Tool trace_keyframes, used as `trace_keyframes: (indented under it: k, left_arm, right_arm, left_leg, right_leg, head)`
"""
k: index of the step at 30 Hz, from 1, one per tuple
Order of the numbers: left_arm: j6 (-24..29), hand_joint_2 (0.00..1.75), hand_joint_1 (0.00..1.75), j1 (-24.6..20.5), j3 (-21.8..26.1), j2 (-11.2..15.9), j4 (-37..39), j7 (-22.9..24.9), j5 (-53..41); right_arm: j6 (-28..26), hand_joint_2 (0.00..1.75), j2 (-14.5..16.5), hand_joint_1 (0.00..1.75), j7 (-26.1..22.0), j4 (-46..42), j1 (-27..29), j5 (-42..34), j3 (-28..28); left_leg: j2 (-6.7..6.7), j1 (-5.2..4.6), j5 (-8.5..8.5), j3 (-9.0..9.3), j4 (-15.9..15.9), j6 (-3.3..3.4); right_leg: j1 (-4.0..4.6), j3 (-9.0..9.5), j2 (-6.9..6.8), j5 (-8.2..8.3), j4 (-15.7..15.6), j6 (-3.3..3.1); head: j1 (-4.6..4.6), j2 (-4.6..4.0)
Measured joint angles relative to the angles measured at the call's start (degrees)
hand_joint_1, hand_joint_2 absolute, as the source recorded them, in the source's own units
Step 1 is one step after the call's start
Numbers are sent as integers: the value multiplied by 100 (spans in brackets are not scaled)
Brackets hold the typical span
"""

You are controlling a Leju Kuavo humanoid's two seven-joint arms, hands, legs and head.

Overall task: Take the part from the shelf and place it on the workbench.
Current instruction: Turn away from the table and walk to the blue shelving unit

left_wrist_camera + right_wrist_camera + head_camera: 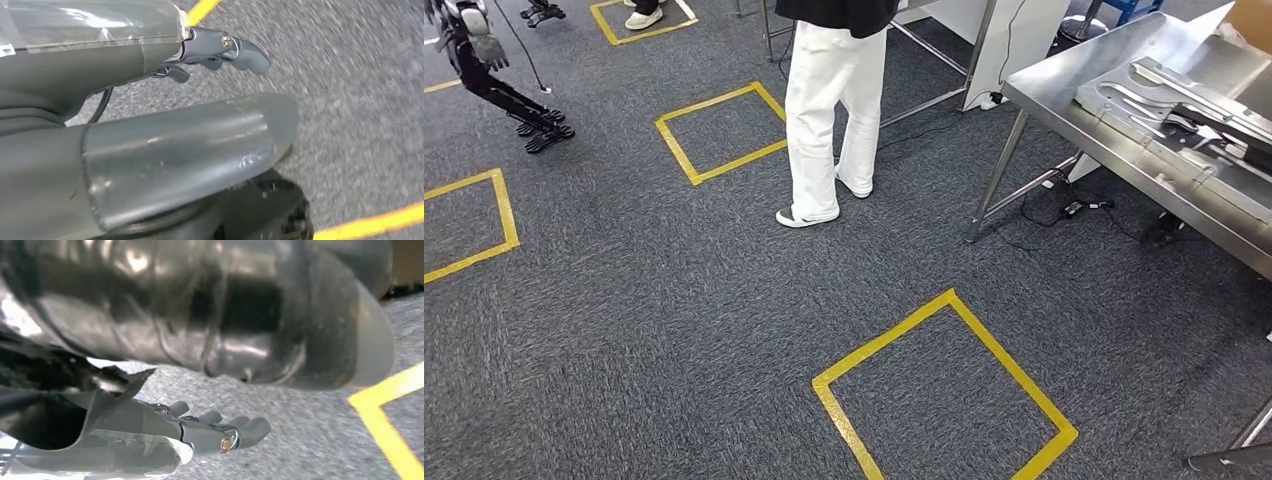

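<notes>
Person (824, 110) — between floor squares (944, 390) and workbench (1064, 100)

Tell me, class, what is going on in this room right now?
Nothing is being handled yet. The left robot hand and right robot hand hang over grey carpet marked with yellow tape squares, holding nothing. A person in white trousers stands ahead, beside a steel workbench carrying a grey moulded tray.
</notes>
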Motion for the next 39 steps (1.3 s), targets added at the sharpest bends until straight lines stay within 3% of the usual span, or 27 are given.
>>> trace_keyframes:
  k: [1, 3, 4, 5, 6, 8, 10, 11, 13, 14, 15, 17, 19, 20, 21, 24, 26, 28, 29, 31, 32, 34, 35, 36, 37, 39]
  left_arm:
    - [0, 0, 0, -8, 1, -2, 0, -1, 0]
    - [-2, 0, 0, -19, 2, -3, 0, -1, 0]
    - [-3, 0, 0, -18, 2, -3, 0, -1, 0]
    - [-4, 0, 0, -15, 3, -3, 0, -1, 0]
    - [-5, 0, 0, -12, 4, -4, 0, -1, 0]
    - [-7, 0, 0, -18, 5, -10, 1, -1, -1]
    - [-11, 0, 0, -30, 7, -20, 2, 11, -4]
    - [-14, 0, 0, -29, 8, -23, 2, 21, -8]
    - [-17, 0, 0, -14, 19, -21, 2, 39, -16]
    - [-18, 0, 0, -8, 28, -19, 2, 44, -23]
    - [-18, 0, 0, -9, 37, -18, 2, 50, -28]
    - [-17, 0, 0, -25, 50, -16, 2, 58, -39]
    - [-18, 0, 0, -33, 58, -16, 2, 64, -43]
    - [-18, 0, 0, -27, 63, -16, 2, 68, -44]
    - [-19, 0, 0, -19, 70, -16, 2, 72, -44]
    - [-19, 0, 0, -24, 87, -17, 2, 78, -45]
    - [-17, 0, 0, -30, 92, -17, 2, 79, -48]
    - [-9, 0, 0, -20, 97, -13, 1, 80, -52]
    - [-3, 0, 0, -18, 99, -12, 1, 80, -54]
    - [7, 0, 0, -26, 99, -12, 0, 80, -58]
    - [12, 0, 0, -33, 99, -12, 0, 81, -62]
    - [23, 0, 0, -38, 99, -12, 1, 82, -80]
    - [32, 0, 0, -36, 99, -12, 1, 83, -90]
    - [42, 0, 0, -33, 99, -13, 1, 84, -98]
    - [52, 0, 0, -32, 99, -15, 2, 84, -104]
    - [69, 0, 0, -45, 99, -24, 2, 80, -112]
  right_arm:
    - [0, 0, -1, 0, -1, -1, 4, 0, -6]
    - [0, 0, -1, 0, -1, 0, 9, 0, -21]
    - [0, 0, -1, 0, -1, 1, 12, 0, -28]
    - [0, 0, -1, 0, 0, 1, 12, 0, -33]
    - [0, 0, -1, 0, 0, 1, 12, 0, -37]
    - [2, 0, -2, 0, 0, 1, 13, 1, -46]
    - [27, 0, -5, 0, 8, -4, 17, 16, -67]
    - [51, 0, -7, 0, 14, -13, 17, 29, -77]
    - [96, 0, -5, 0, 30, -36, 19, 55, -85]
    - [105, 0, -3, 0, 37, -49, 24, 63, -87]
    - [108, 0, 0, 0, 44, -58, 33, 70, -89]
    - [110, 0, 4, 0, 59, -70, 58, 77, -92]
    - [117, 0, 5, 0, 73, -72, 76, 79, -97]
    - [126, 0, 5, 0, 78, -73, 79, 79, -98]
    - [134, 0, 6, 0, 83, -76, 79, 79, -99]
    - [164, 0, 7, 0, 91, -91, 80, 79, -101]
    - [179, 0, 7, 0, 95, -111, 79, 79, -101]
    - [185, 0, 8, 0, 99, -149, 77, 79, -98]
    - [187, 0, 7, 0, 102, -167, 80, 78, -97]
    - [198, 0, 6, 0, 107, -200, 93, 72, -95]
    - [202, 0, 5, 0, 111, -207, 100, 68, -95]
    - [209, 0, 4, 0, 121, -217, 114, 55, -95]
    - [211, 0, 3, 0, 124, -225, 122, 45, -95]
    - [213, 0, 2, 0, 126, -234, 128, 33, -95]
    - [213, 0, 2, 0, 128, -247, 134, 18, -95]
    - [140, 0, 2, 0, 168, -264, 138, -57, -87]
  left_leg:
    - [-50, -4, 16, -5, -6, 29]
    - [-174, -29, 26, -26, 1, 60]
    - [-247, -43, 26, -29, 6, 67]
    - [-325, -55, 24, -26, 12, 70]
    - [-407, -64, 22, -18, 19, 70]
    - [-561, -82, 12, -8, 43, 56]
    - [-689, -87, 3, -37, 71, 10]
    - [-747, -82, 5, -60, 74, -26]
    - [-802, -64, 2, -94, 81, -95]
    - [-709, -66, -55, -130, 158, -122]
    - [-565, -70, -175, -212, 340, -146]
    - [-253, -58, -558, -541, 1028, -196]
    - [-153, -25, -793, -847, 1654, -248]
    - [-127, -7, -752, -863, 1696, -267]
    - [-87, 10, -605, -750, 1491, -279]
    - [208, 13, -124, -128, 350, -247]
    - [270, -22, -78, -23, 115, -179]
    - [154, -29, -51, -33, 80, -103]
    - [98, -22, -33, -21, 51, -62]
    - [-15, -4, 13, 7, -1, 15]
    - [-73, -16, 21, 1, -3, 37]
    - [-214, -45, 24, -10, 6, 60]
    - [-294, -59, 22, -7, 11, 65]
    - [-376, -70, 19, 2, 17, 67]
    - [-460, -78, 16, 15, 22, 66]
    - [-611, -85, 6, 14, 42, 47]
  right_leg:
    - [-1, -157, 162, -199, 335, 3]
    - [10, -540, 290, -521, 1086, -6]
    - [14, -665, 306, -543, 1299, -13]
    - [16, -689, 317, -441, 1292, -26]
    - [17, -606, 347, -236, 1059, -46]
    - [17, -291, 584, 199, 290, -106]
    - [25, -109, 779, 367, -171, -151]
    - [36, -95, 787, 354, -214, -166]
    - [34, -70, 652, 381, -262, -212]
    - [24, -50, 581, 397, -296, -245]
    - [12, -34, 498, 409, -330, -279]
    - [22, -20, 319, 404, -351, -323]
    - [35, -16, 135, 381, -345, -332]
    - [37, -9, 51, 367, -340, -324]
    - [34, 5, -25, 350, -335, -309]
    - [42, 72, -212, 281, -311, -226]
    - [57, 110, -296, 256, -308, -154]
    - [45, 147, -345, 239, -319, -79]
    - [33, 149, -269, 186, -275, -45]
    - [9, -13, 37, -100, 127, -7]
    - [9, -189, 191, -296, 494, -8]
    - [15, -559, 302, -538, 1184, -22]
    - [17, -644, 315, -496, 1296, -35]
    - [19, -624, 329, -339, 1186, -54]
    - [20, -506, 376, -98, 871, -80]
    - [21, -211, 642, 285, 126, -139]
  head:
    - [1, 0]
    - [0, 0]
    - [1, 0]
    - [0, 0]
    - [0, 0]
    - [0, 0]
    - [1, 0]
    - [0, 0]
    - [-1, 0]
    - [-2, 0]
    - [-2, 0]
    - [-3, 0]
    - [-3, 0]
    - [-3, 0]
    - [-3, 0]
    - [-2, 0]
    - [-2, 0]
    - [-1, 0]
    - [-1, 0]
    - [1, 0]
    - [0, 0]
    - [0, 0]
    - [1, 0]
    - [1, 0]
    - [0, 0]
    - [1, 0]
